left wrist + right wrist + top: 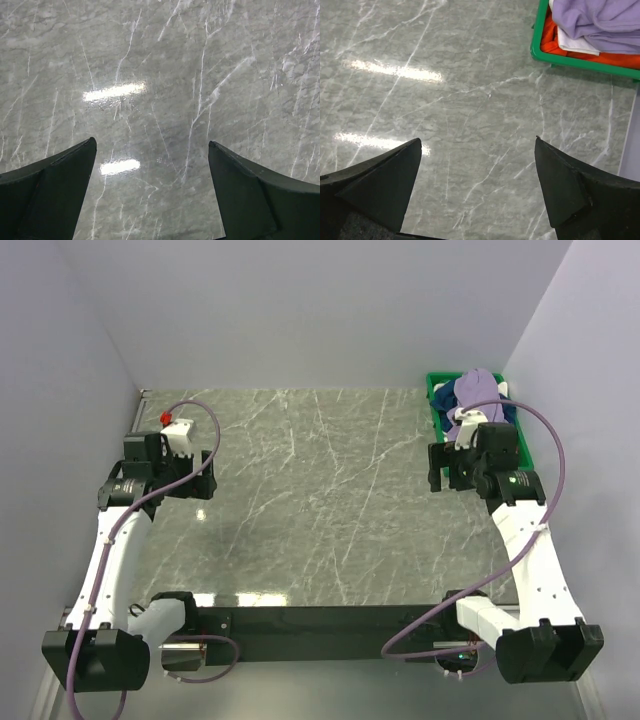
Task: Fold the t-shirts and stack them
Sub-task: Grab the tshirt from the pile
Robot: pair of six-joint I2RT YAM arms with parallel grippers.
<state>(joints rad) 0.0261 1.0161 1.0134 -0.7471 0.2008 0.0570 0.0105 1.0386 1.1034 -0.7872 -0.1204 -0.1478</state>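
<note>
The t-shirts lie heaped in a green bin [433,400] at the back right. The lavender shirt [477,392] is on top, with a dark navy one [512,416] beside it. In the right wrist view the lavender shirt [600,22] lies over white cloth [575,46] and orange cloth [615,60]. My right gripper [445,475] is open and empty, just in front of the bin; in its own view [477,145] it hangs over bare table. My left gripper [200,480] is open and empty at the left; its view [150,145] shows only table.
The grey marble table [320,500] spreads between the arms. A small red and white part [168,420] sits on top of the left gripper. Pale walls close in the left, back and right sides. The green bin's rim [560,57] is near the right wall.
</note>
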